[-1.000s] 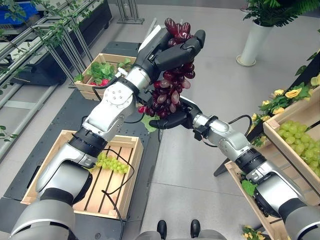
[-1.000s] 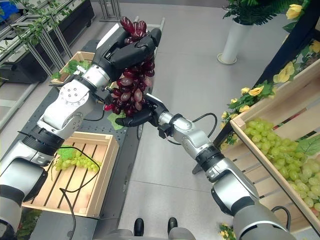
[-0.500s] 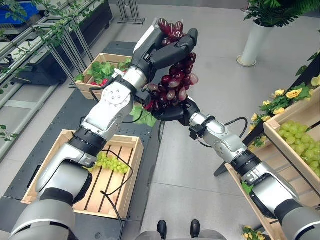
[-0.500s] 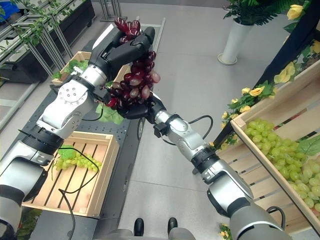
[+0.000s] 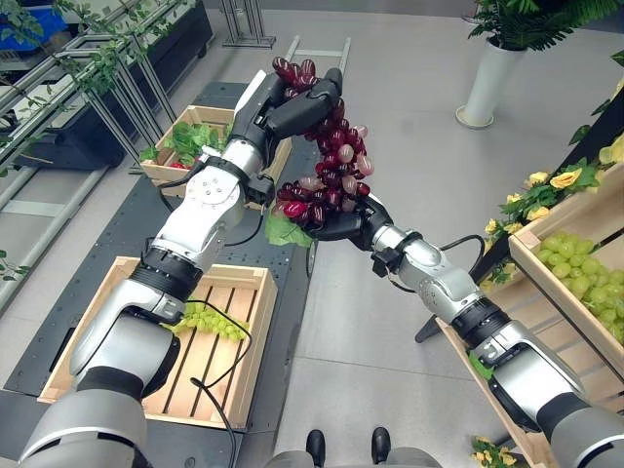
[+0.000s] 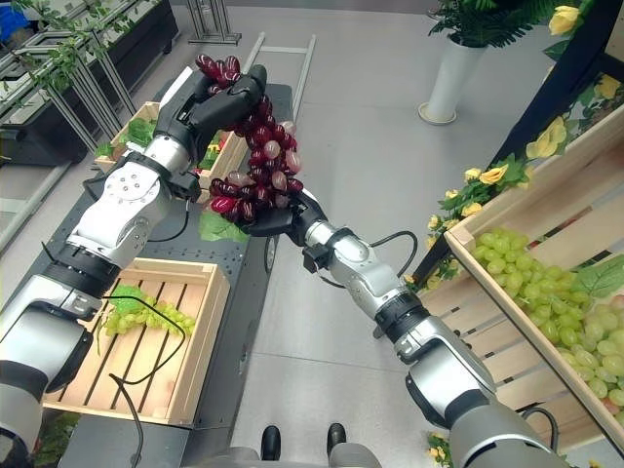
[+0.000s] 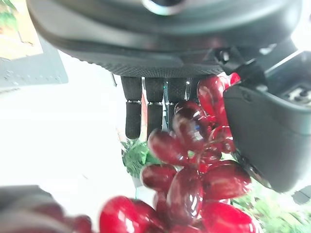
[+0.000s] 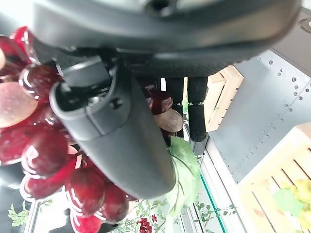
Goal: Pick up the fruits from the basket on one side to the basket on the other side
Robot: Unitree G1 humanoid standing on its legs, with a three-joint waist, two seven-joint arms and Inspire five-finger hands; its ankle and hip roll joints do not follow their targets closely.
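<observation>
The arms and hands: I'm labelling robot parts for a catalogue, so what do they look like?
Both arms are rounded silver-grey shells broken by black bands at the joints, with round screw-dotted caps and thin black cables looping alongside. The left hand and the right hand are dark and matte, with blocky thumbs and slim, finely textured fingers ringed by pale seams.

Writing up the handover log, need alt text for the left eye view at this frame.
Both dark robot hands hold one bunch of dark red grapes in mid-air: the left hand grips its top, the right hand cups its bottom. Below left, a slatted wooden crate holds a green grape bunch; at right, a wooden shelf crate holds more green grapes.
</observation>
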